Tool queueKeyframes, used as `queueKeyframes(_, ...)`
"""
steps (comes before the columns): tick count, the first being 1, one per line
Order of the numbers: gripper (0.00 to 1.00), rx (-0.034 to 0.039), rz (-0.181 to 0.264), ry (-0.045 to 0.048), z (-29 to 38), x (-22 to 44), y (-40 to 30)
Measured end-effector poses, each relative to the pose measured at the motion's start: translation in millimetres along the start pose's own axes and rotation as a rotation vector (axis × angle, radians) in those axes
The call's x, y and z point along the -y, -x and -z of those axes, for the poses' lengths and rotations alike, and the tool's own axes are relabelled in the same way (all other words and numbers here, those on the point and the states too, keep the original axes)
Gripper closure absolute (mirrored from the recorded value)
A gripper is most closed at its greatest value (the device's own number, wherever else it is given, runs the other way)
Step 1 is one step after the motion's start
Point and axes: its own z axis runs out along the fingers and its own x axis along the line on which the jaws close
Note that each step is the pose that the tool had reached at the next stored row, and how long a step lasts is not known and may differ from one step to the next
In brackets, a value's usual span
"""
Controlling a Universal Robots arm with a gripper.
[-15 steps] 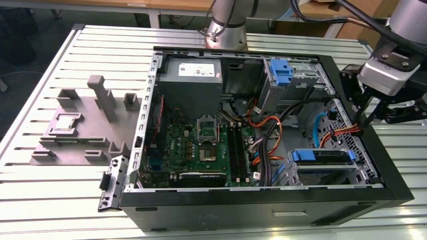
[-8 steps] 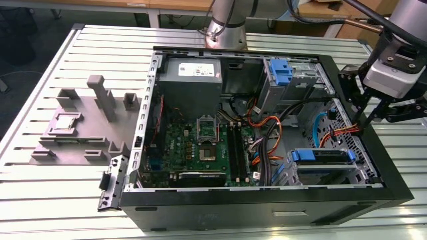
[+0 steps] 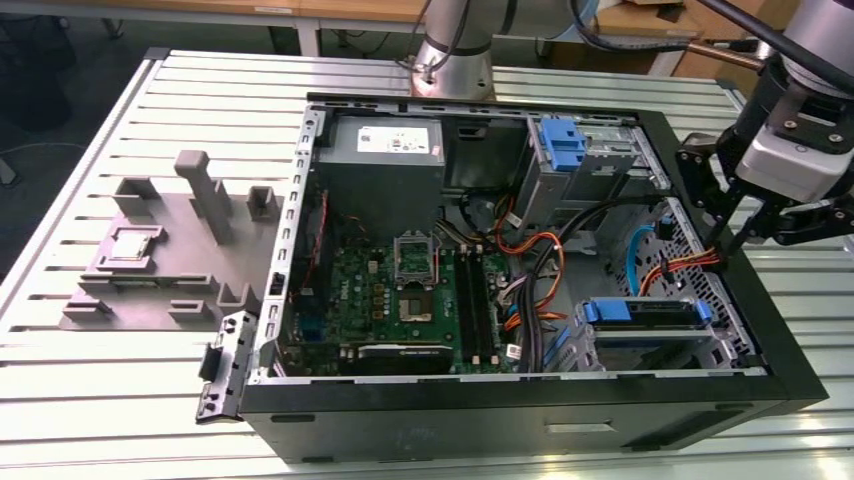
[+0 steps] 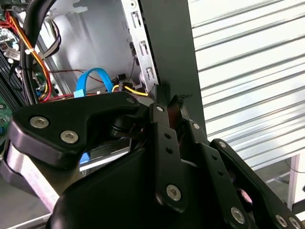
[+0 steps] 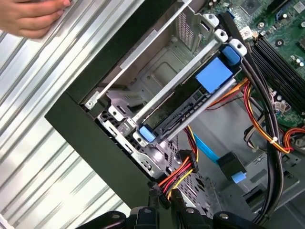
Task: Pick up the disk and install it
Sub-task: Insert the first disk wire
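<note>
My gripper [image 3: 719, 255], jaws closed on a power cable's black connector, is at the side wall of the computer case [image 3: 767, 320]; the disk [image 3: 643, 313] lies near, toward the exterior view's left, long edge crosswise to that wall.

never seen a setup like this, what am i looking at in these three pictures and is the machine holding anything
This is one robot arm with a black gripper, its grasping part. It is working over an open black desktop computer case that lies on a ribbed metal table. The exterior view comes from a camera off the arm that looks down on the whole scene. Both wrist views come from cameras riding on the arm, so they look past the gripper into the case. The silver hard disk with its blue plastic bracket sits in a bay in a corner of the case. The gripper hovers by the case wall near that bay, and it holds a power cable's black connector. A grey plastic parts holder lies on the exterior view's left. In the first wrist view, a person's hand rests on the table.
</note>
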Motion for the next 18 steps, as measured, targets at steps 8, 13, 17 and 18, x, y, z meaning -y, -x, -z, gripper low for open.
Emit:
queueKeyframes(8,0.75,0.0059,0.068,-0.0112,-0.7,-1.7,-1.4)
queueKeyframes(13,0.75,0.0096,0.106,-0.0157,-1.0,-2.8,-2.3)
queueKeyframes(17,0.75,0.0074,0.121,-0.0136,-1.1,-4.5,-3.9)
queueKeyframes(18,0.75,0.0074,0.128,-0.0137,-1.0,-4.5,-3.9)
